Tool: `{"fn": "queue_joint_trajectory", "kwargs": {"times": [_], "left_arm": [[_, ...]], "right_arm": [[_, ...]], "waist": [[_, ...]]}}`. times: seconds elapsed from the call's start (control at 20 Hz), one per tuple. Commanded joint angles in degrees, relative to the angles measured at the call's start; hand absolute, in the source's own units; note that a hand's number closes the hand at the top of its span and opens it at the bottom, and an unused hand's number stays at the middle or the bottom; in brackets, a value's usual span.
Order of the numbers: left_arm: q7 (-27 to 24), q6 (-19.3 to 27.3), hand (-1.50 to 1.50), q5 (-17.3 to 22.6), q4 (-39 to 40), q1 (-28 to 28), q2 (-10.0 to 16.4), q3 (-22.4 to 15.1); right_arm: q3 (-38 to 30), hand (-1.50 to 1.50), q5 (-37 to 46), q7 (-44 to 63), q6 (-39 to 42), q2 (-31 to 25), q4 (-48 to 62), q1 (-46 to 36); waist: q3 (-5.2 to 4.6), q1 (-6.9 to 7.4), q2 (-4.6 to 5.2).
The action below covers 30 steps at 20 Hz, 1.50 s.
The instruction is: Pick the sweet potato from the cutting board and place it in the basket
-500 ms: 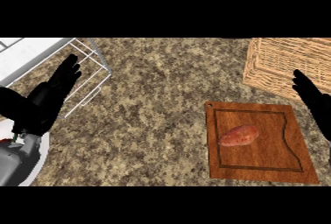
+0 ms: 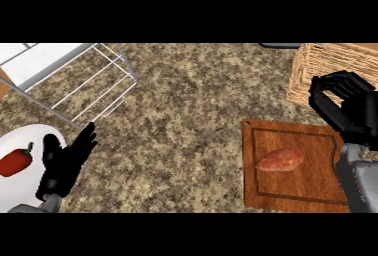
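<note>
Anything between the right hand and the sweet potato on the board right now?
Nothing in the way. In the head view, only the bare surface of the brown wooden cutting board lies between the black right hand, fingers curled, and the reddish-orange sweet potato.

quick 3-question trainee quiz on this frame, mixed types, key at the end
1. True or false: the sweet potato lies on the cutting board.
2. What lies on the white plate at the left? A) a red pepper B) a banana C) a spoon
3. Fill in: the hand nearer the basket is the robot's ___ hand.

Key: 1 true; 2 A; 3 right, the right hand.
</note>
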Motion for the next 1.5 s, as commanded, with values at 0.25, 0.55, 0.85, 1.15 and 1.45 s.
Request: {"fn": "queue_joint_trajectory", "kwargs": {"times": [0.25, 0.55, 0.85, 1.15, 1.45], "left_arm": [[-1.6, -1.3, 0.0, -0.2, 6.1, 3.1, -2.3, -0.7], [-1.8, 0.3, 0.0, -0.2, 3.6, 6.6, -0.9, 0.6], [-1.6, 1.0, 0.0, 0.7, 3.9, 7.7, -1.2, 1.9], [-1.9, 1.7, 0.0, 0.0, 1.6, 9.9, -1.6, 1.1], [-1.6, 2.4, 0.0, 0.3, 0.6, 10.6, -1.8, 1.9]], "right_arm": [[11.3, -1.5, 26.8, 17.0, -24.1, 9.0, 11.6, -11.3], [11.4, -1.5, 39.9, 35.5, -14.2, -5.8, 16.0, -9.6], [15.5, -1.5, 42.2, 52.6, 5.7, -12.5, 8.3, -14.5], [16.6, -1.5, 32.2, 67.6, 26.7, -13.0, -0.2, -19.8], [15.3, -1.5, 22.9, 78.6, 38.1, -15.4, -6.0, -22.0]], "waist": [[-0.37, 0.11, 0.06], [-0.94, -2.49, -1.39], [-0.87, -5.17, -2.36], [-0.49, -4.96, -2.55], [-0.33, -4.96, -2.15]]}}
